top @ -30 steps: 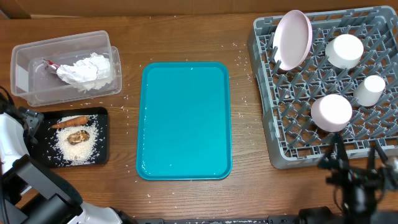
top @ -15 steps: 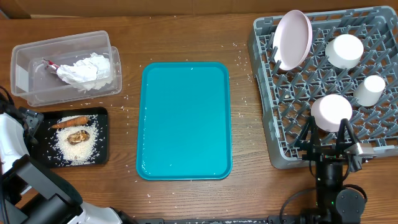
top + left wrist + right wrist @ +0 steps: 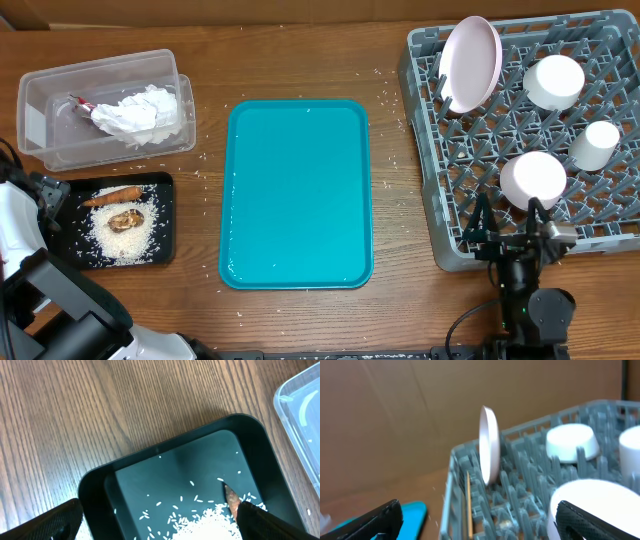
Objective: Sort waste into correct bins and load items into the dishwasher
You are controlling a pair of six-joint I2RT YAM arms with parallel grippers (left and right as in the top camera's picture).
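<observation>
Left tool spread, empty, over the black tray holding rice and a carrot. Right tool spread, empty, at the near edge of the grey rack, just beside a white bowl. Pink plate upright in the rack. Teal tray on the table.

Soft, even light from above keeps the table bright, with only faint shadows and a mild sheen near the lower edge of the teal tray. The overhead and left wrist views are sharp. The right wrist view is blurred, its rack and plate smeared.
</observation>
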